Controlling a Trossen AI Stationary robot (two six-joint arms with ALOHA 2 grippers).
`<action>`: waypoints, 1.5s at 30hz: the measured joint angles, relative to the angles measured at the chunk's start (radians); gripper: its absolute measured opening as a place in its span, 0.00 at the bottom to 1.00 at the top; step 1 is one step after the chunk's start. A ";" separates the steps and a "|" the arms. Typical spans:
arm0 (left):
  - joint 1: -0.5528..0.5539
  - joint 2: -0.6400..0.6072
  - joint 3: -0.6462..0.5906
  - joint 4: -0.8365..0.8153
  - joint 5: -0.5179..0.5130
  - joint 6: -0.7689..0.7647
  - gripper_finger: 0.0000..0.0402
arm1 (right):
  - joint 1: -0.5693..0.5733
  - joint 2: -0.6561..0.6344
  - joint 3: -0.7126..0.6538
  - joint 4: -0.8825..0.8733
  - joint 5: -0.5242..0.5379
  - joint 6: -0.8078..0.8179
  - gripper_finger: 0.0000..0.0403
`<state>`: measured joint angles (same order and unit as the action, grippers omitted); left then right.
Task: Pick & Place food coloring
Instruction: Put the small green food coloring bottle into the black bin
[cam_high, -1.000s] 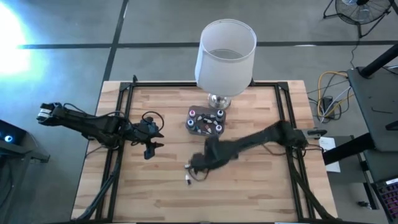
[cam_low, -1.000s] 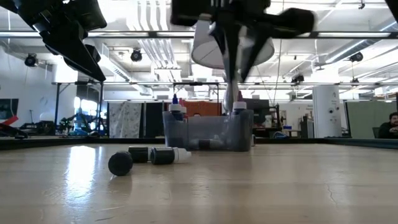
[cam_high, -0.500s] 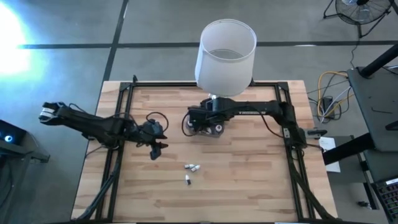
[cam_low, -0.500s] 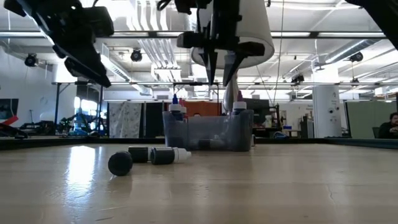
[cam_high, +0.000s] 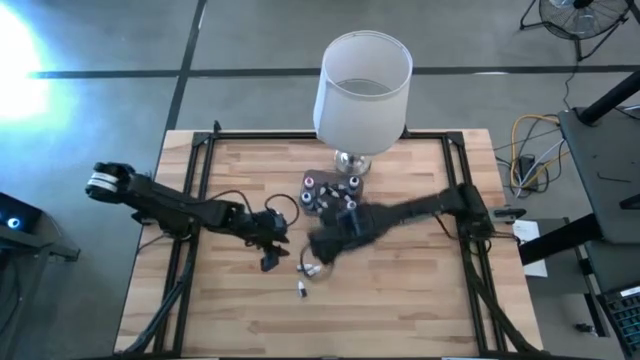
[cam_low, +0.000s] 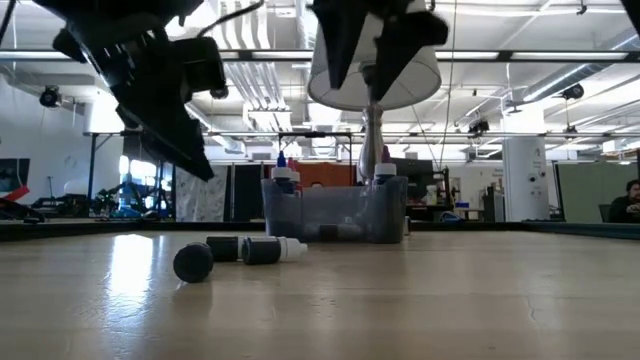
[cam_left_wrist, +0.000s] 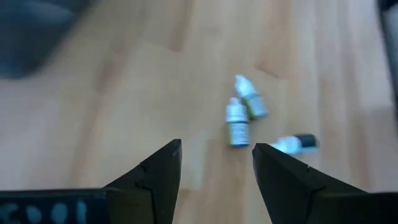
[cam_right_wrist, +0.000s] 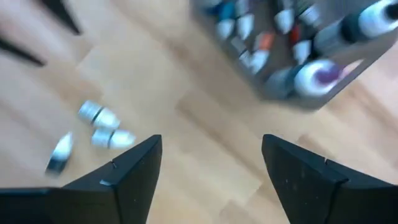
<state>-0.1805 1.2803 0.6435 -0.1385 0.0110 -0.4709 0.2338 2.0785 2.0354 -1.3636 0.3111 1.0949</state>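
Overhead view: right hand (cam_high: 322, 247) has left the tub (cam_high: 331, 194), where it hung half a second ago, and is now swinging, still well up, back toward three loose bottles (cam_high: 306, 272) on the table (cam_high: 400, 300). Left hand (cam_high: 270, 258) has advanced toward the same group.

Low view: the three bottles (cam_low: 240, 250) lie on their sides in front of the tub (cam_low: 333, 212); none has been lifted.

Left wrist view: fingers (cam_left_wrist: 152, 177) apart, empty, bottles (cam_left_wrist: 244, 116) just ahead.

Right wrist view: fingers (cam_right_wrist: 130, 171) apart, empty; tub (cam_right_wrist: 292, 43) holds many bottles.

Judgement: one delivery appears complete; three bottles remain. Both hands converging risks collision.
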 joint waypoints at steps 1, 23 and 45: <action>-0.002 0.022 0.012 0.008 0.028 0.011 0.43 | 0.031 0.001 0.000 0.000 0.002 0.013 0.67; -0.008 0.476 0.309 -0.098 0.041 0.082 0.43 | 0.233 0.011 -0.084 -0.079 0.005 0.657 0.60; -0.006 0.454 0.373 -0.054 0.105 0.134 0.43 | 0.238 0.010 -0.160 -0.130 -0.103 0.653 0.58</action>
<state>-0.1861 1.7348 1.0166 -0.1922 0.1156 -0.3369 0.4713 2.0884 1.8758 -1.4934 0.2076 1.7482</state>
